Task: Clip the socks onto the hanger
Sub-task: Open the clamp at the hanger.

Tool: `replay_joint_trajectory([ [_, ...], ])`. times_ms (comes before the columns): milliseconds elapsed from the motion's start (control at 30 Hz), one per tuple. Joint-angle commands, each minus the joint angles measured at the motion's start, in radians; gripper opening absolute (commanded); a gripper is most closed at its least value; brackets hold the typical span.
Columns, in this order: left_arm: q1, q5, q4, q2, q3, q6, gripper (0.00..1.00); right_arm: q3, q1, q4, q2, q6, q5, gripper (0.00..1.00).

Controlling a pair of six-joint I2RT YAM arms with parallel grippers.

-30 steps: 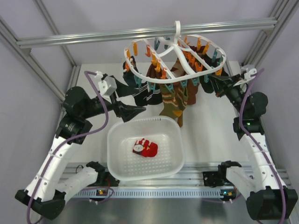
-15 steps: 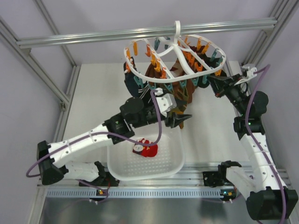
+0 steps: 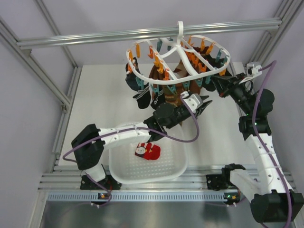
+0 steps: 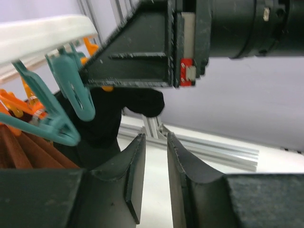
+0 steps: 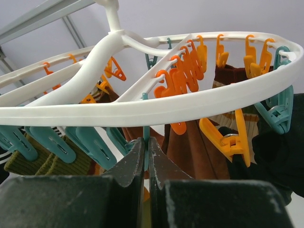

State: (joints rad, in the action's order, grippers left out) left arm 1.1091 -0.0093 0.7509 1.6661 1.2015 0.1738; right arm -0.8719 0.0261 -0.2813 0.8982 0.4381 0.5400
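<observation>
The socks are lying bunched in the white basket by the tabletop's near edge. The left claw is hovering beneath the hanger, its fingers slightly apart and gripping nothing. The right claw is pressing closed just under the hanger's ring, among the teal clips.

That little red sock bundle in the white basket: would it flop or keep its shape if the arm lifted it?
Probably floppy: the red socks lie crumpled in a soft heap in the basket. Likely light, being small beside it. Pinched at one edge, they would probably dangle like the dark socks clipped to the hanger.
</observation>
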Motion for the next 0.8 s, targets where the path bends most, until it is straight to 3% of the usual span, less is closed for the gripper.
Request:
replay_joint_trajectory([
  [0, -0.023, -0.012, 0.205, 0.027, 0.082, 0.009, 0.29, -0.055, 0.018, 0.001, -0.005, -0.002, 0.011, 0.0],
  [367, -0.075, -0.029, 0.269, 0.149, 0.191, 0.004, 0.28, -0.068, 0.018, 0.017, -0.007, -0.004, 0.008, 0.0],
  [767, -0.088, -0.046, 0.263, 0.152, 0.158, 0.026, 0.35, -0.073, 0.018, 0.024, -0.01, -0.013, 0.0, 0.0],
])
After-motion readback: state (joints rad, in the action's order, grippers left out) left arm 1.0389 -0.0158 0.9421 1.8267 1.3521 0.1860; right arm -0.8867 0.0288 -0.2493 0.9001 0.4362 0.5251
